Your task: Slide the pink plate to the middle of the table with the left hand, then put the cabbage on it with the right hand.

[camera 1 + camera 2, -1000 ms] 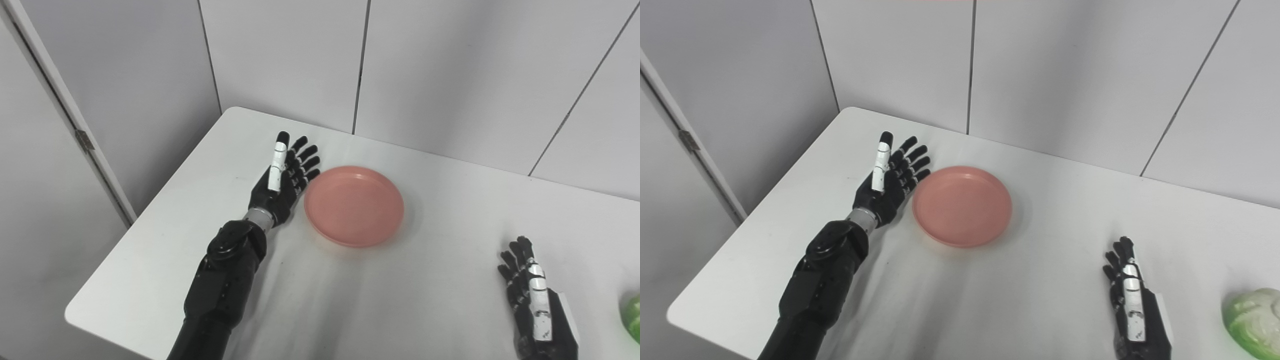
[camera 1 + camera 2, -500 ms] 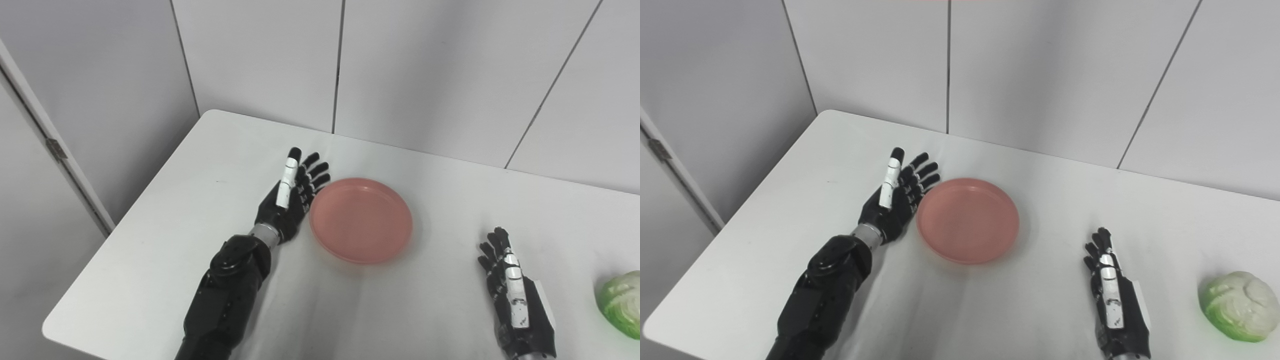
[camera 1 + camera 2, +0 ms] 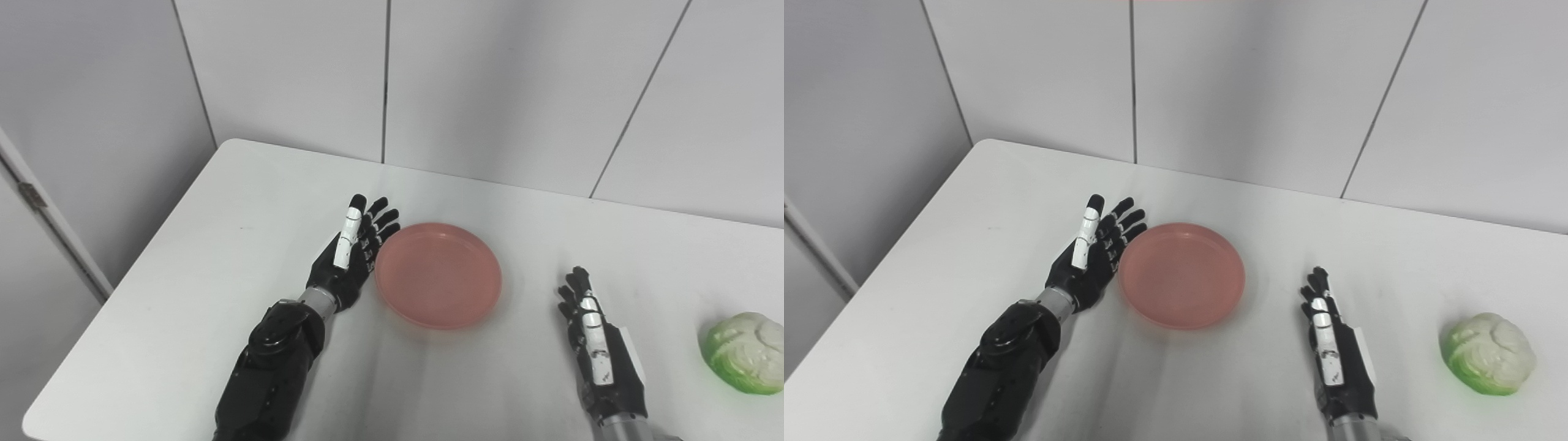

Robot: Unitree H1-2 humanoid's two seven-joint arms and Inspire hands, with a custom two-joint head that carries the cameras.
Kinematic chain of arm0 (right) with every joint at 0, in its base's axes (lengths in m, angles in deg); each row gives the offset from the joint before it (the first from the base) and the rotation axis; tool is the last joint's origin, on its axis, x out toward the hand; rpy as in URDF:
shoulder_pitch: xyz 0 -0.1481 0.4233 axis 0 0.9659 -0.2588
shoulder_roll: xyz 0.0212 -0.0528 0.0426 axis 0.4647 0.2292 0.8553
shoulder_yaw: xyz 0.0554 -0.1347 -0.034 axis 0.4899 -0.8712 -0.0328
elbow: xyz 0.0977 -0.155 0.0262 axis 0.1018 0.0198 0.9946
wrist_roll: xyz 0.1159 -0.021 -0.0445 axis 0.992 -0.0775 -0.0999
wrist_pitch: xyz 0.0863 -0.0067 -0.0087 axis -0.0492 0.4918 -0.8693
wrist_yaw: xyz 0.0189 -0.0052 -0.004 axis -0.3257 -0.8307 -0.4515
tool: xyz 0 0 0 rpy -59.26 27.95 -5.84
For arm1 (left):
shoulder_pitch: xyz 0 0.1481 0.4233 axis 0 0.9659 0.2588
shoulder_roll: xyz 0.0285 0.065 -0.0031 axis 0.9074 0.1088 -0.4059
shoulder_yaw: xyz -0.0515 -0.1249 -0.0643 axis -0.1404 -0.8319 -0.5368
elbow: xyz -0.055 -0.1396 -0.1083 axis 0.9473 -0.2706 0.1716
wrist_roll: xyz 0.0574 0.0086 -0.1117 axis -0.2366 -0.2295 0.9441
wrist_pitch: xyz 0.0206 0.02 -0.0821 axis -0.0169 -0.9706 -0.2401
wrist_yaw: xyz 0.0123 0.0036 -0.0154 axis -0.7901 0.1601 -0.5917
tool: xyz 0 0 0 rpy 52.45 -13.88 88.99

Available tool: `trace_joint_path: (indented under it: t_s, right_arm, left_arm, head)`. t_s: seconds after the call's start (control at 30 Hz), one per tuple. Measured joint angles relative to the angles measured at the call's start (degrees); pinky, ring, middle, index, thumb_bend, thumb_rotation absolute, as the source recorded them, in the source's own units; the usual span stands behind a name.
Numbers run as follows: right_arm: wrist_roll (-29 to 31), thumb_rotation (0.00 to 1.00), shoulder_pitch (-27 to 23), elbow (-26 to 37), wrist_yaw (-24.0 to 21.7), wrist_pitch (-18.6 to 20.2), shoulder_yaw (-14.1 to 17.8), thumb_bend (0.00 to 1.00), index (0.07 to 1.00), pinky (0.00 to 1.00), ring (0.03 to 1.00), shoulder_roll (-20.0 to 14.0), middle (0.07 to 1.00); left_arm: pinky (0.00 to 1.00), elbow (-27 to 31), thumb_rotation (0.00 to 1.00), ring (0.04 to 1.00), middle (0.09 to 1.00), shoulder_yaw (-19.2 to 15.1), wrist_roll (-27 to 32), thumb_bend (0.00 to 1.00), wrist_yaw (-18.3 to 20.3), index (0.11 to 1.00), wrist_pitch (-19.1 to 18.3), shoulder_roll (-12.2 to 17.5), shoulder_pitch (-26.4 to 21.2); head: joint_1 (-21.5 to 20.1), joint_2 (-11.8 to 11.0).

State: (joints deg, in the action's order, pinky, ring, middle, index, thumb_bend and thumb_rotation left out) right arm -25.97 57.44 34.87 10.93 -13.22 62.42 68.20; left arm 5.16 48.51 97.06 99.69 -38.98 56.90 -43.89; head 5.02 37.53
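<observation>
The left hand [image 3: 350, 263] stands edge-on, its fingers [image 3: 383, 222] spread and straight, holding nothing, against the left rim of the pink plate [image 3: 438, 274]; whether they truly touch the rim is hard to make out. The right hand [image 3: 1334, 355] lies right of the plate, fingers extended and empty, its wrist cut off by the bottom edge. Bare tabletop [image 3: 998, 202] runs between plate and right hand. The cabbage [image 3: 1487, 353] sits well right of the plate, beyond the right hand.
</observation>
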Motion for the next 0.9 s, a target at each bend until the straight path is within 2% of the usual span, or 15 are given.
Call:
trace_joint_path:
  t_s: [0.4, 0.9]
  right_arm:
    - [-1.16, 1.00, -0.02, 0.52, 1.78, 0.85, -0.59, 0.55, 1.000, 1.00, 0.979, 1.50, 1.000]
    - [-3.17, 1.00, -0.01, 0.75, 2.77, 1.27, -1.11, 0.57, 1.000, 0.98, 0.973, 1.76, 1.000]
  left_arm:
    - [0.95, 0.02, 0.98, 0.951, 0.936, 1.62, -0.04, 0.77, 2.72, 0.926, -0.07, -0.59, 0.42]
    - [0.98, 0.45, 0.96, 0.977, 0.964, 3.07, -0.05, 0.80, 4.85, 0.970, 0.85, -0.62, 1.69]
  head:
    - [-2.64, 0.09]
    - [-6.15, 0.18]
